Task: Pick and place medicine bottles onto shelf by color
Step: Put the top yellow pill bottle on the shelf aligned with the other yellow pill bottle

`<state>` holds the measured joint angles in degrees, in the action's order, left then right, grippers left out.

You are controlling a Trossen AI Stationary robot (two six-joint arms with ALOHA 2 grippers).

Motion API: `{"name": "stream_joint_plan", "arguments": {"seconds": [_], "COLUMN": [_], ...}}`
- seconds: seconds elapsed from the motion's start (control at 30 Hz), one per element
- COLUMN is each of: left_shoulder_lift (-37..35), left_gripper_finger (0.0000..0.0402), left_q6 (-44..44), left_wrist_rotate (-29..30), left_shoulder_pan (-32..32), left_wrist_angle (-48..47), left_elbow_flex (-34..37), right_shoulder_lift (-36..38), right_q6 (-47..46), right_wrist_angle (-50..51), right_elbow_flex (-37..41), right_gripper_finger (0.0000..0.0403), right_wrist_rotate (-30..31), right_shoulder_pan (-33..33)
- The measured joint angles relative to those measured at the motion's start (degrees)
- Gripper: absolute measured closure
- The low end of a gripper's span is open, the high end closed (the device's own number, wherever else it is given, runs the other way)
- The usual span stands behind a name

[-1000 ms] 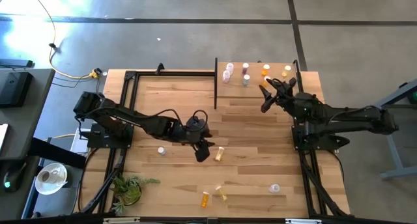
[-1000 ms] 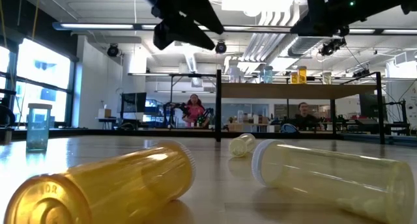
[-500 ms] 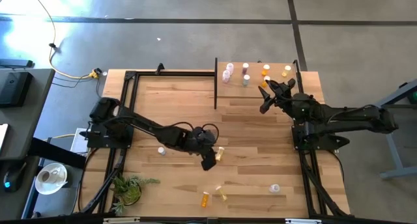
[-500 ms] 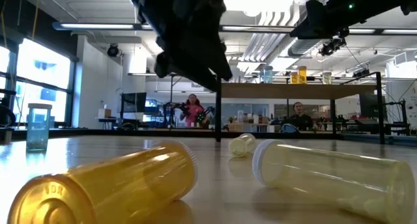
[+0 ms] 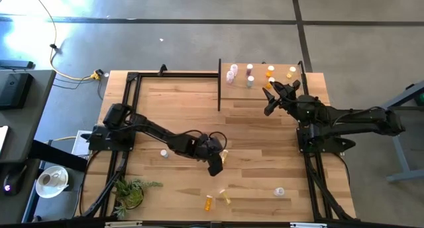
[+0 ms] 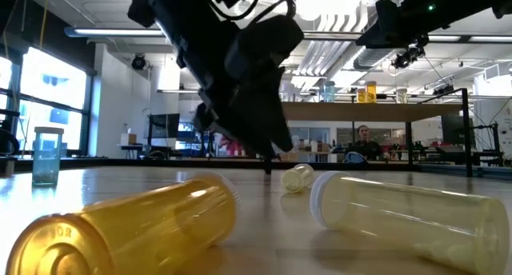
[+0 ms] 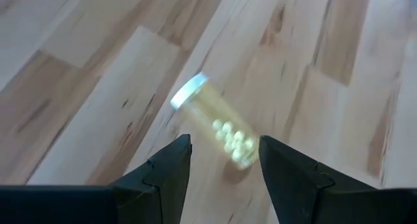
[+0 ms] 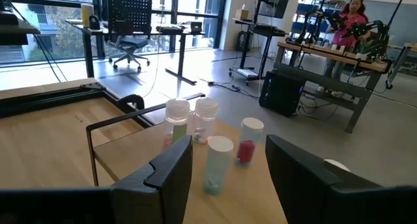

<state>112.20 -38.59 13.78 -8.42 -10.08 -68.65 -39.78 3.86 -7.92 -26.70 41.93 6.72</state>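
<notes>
Left pincer point(image 5: 217, 163): hovering at tabletop point(image 5: 179, 102) centre, fingers parted, straddling pale yellow bottle point(image 7: 215, 129) lying on side, not gripping.
Right pincer point(image 5: 268, 99): waiting released near shelf point(image 5: 278, 99) at 1 o'clock.
Shelf: carrying upright bottles point(image 5: 249, 74).
Loose bottles: lying at 6 o'clock point(image 5: 209, 203), 5 o'clock point(image 5: 279, 191), 8 o'clock point(image 5: 163, 153).

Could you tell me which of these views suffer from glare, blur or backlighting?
High view: strong glare washes out the floor at top left. Low view: the left end effector is a backlit silhouette against bright ceiling lights. Left wrist view: the yellow bottle looks soft and smeared. Right wrist view: windows blown out.
</notes>
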Motion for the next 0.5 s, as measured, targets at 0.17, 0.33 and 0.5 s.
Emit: {"name": "stream_joint_plan", "arguments": {"seconds": [0.17,0.33,0.5], "left_shoulder_lift": [1.4,2.4,2.9], "left_gripper_finger": [0.0229,0.0229,0.0229], "left_q6": [0.2,-0.2,-0.3], "left_wrist_rotate": [-0.1,0.2,1.1], "left_shoulder_pan": [0.1,0.1,0.3], "left_wrist_angle": [2.6,3.9,4.8], "left_elbow_flex": [-0.1,-0.1,-0.1], "right_shoulder_lift": [0.0,0.0,0.0], "right_q6": [-0.9,-0.9,-1.0], "right_wrist_angle": [0.0,0.0,0.0], "right_elbow_flex": [0.0,0.0,0.0], "right_gripper_finger": [0.0217,0.0217,0.0217], "right_wrist_rotate": [0.0,0.0,0.0], "right_shoulder_pan": [0.0,0.0,0.0]}}
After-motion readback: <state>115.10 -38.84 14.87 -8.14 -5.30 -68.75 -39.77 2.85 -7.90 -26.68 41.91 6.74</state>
